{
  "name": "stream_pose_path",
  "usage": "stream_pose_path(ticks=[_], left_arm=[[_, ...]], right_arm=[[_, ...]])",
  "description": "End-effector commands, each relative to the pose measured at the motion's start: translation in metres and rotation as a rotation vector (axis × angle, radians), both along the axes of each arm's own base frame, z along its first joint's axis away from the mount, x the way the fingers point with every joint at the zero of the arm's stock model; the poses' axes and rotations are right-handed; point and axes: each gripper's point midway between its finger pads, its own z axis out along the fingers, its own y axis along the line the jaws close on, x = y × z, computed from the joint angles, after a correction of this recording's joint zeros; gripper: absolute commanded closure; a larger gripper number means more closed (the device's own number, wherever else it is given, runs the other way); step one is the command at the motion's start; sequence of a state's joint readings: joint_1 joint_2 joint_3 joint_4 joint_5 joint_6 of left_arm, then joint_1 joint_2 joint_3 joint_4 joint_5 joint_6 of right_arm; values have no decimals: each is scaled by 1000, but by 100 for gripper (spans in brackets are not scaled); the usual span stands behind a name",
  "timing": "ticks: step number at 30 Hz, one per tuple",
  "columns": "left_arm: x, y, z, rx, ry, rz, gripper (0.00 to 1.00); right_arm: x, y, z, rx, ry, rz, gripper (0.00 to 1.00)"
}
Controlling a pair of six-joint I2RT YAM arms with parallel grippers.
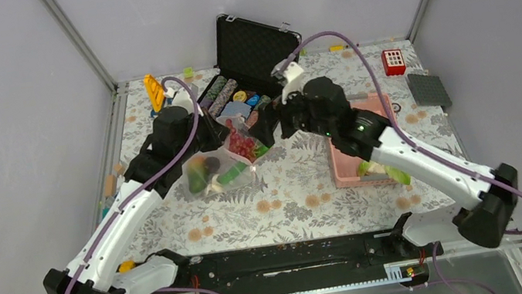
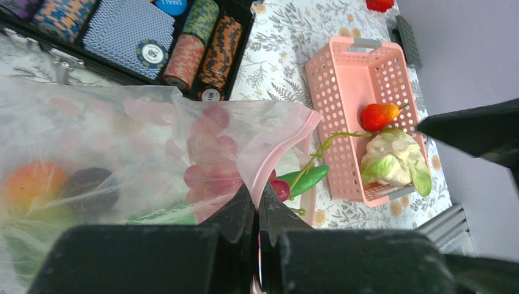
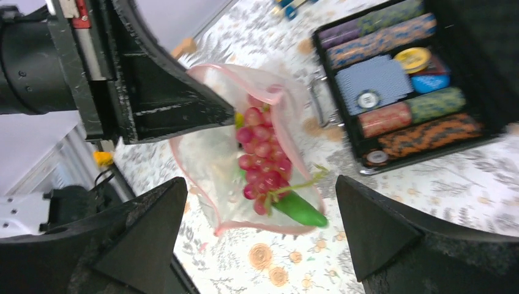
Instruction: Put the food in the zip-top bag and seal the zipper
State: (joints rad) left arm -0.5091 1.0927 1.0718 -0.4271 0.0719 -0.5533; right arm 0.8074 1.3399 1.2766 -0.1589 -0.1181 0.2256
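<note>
Bag (image 1: 223, 166) is the difficult thing here: one thin, clear, floppy sack, very light, with no shape of its own. It hangs between my two arms, with its mouth toward the basket (image 2: 343, 67). It is best to take it only at the pink strip (image 2: 275, 147), the firmest part, because the film beside it would slip and wrinkle.

My left gripper (image 2: 257, 197) is closed tight on the edge of the bag at that strip and holds the mouth up. My right gripper (image 3: 260, 179) stands wide, holds nothing, and hangs just above the mouth.

The toy foods look hard, smooth and light, so I judge that they will roll easily.

- In the bag I count one bunch of grapes (image 3: 263, 153), one mango (image 2: 33, 184), one dark piece (image 2: 92, 187), one long green piece and one whitish piece.
- One green pod (image 3: 300, 209) lies at the lip; I cannot tell whether it is fully inside.
- In the basket I count two things: one red fruit (image 2: 378, 115) and one leafy piece (image 2: 395, 160), touching each other.
</note>
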Motion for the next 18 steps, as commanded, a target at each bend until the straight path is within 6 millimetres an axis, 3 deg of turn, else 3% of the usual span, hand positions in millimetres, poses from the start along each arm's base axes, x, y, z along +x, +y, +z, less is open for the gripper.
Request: stream_pose_path(ticks=[1,6,10,11,15,18], left_arm=[[6,17,66,-40,-190,79,100],[-1,23,90,-86,-233,100,100],[-13,31,105,-117,-265,113,100],[-13,36,105,-117,-273,140,100],[-7,64,95,-85,-275,301,100],[-5,57,84,-64,-236,266,100]], right_arm=[[22,-51,25,4,-129,-263,0],[42,-125,7,-12,-60,-536,0],[57,-178,-31,-9,116,-689,0],[62,-194,-42,-23,154,-747,0],[78,-224,-82,-57,279,-852,0],[96,-245,-111,-45,389,-949,0]])
